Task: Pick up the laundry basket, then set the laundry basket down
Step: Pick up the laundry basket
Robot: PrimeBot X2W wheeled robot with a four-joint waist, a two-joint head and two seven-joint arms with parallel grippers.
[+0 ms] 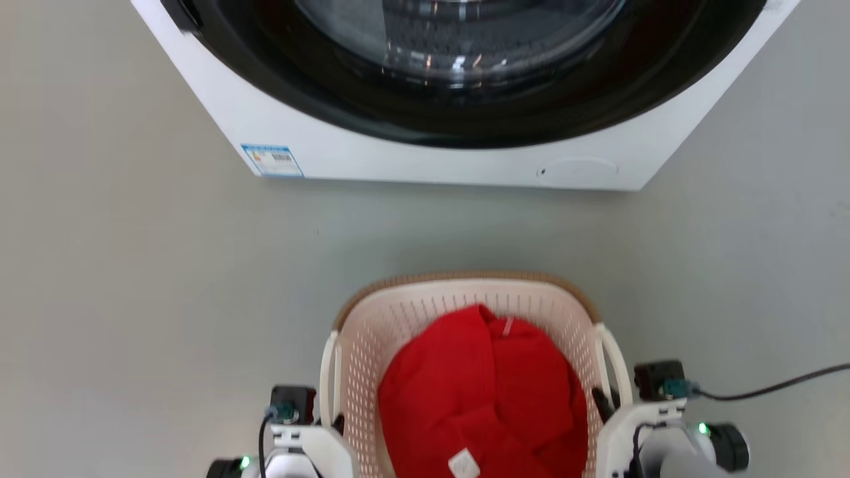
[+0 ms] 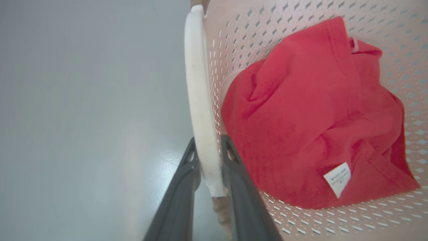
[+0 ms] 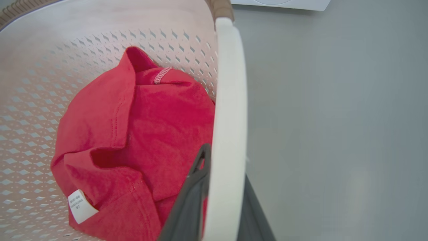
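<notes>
So the laundry basket is close in front of the robot, on the near side of the washing machine, red garment inside. The left gripper is pinched on the left handle and the right gripper on the right handle. Can't really tell if it's off the floor yet. I'd raise both arms evenly and slowly, so it rides level and neither handle slips.

Head camera looks steeply down; wrist cameras, close behind left gripper and right gripper, all share the cream-white perforated plastic basket.
</notes>
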